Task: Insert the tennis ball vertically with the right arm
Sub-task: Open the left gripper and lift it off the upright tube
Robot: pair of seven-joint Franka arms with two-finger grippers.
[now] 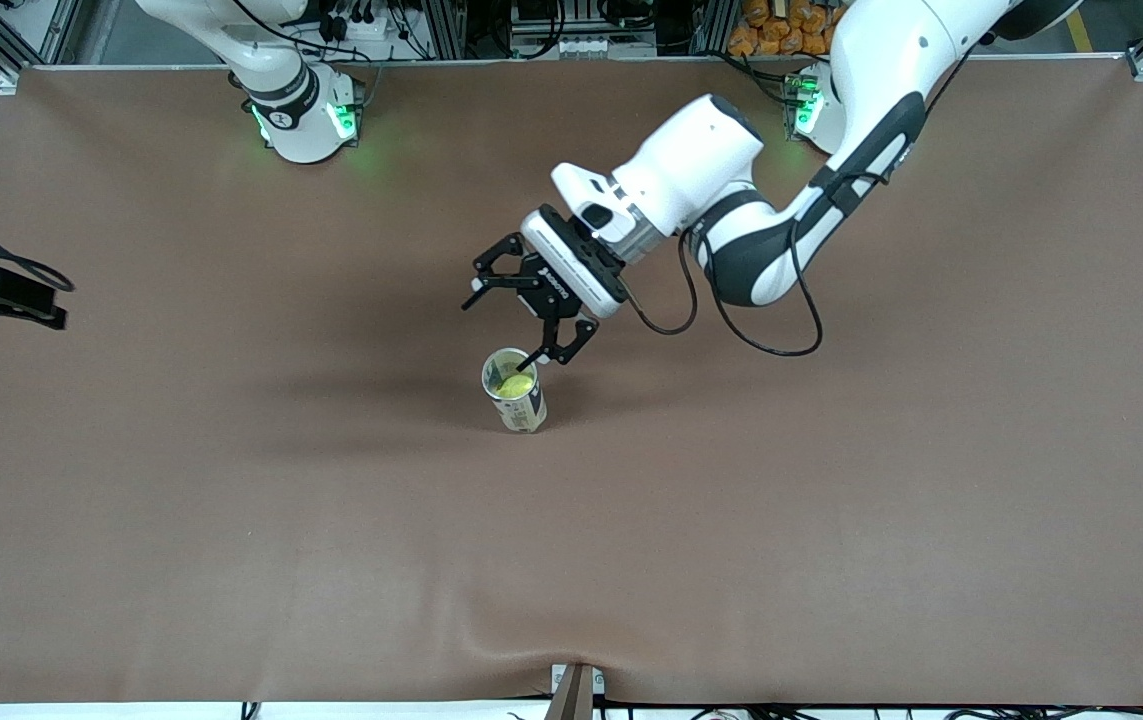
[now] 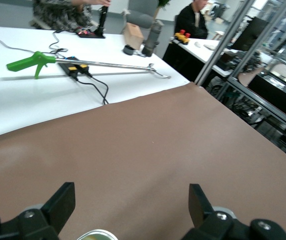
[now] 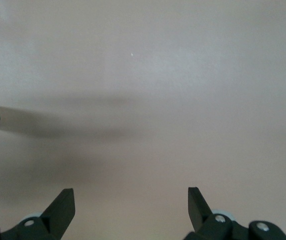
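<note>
One ball [image 1: 513,383] sits in the can [image 1: 515,391], mid bench [image 1: 831,550]; task looks done. Left end effector [image 1: 523,313] open over can, right end effector [image 3: 131,210] open, empty.

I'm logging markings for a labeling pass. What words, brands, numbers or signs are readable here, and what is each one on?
Nothing can be quoted with confidence.
Left claw body: a white brand mark, too small to read.
Can holding the tennis ball: a printed label on its side, blurred, unreadable.
Right arm's base ring: a small mark, unreadable.
Brown table cover: no text.
</note>
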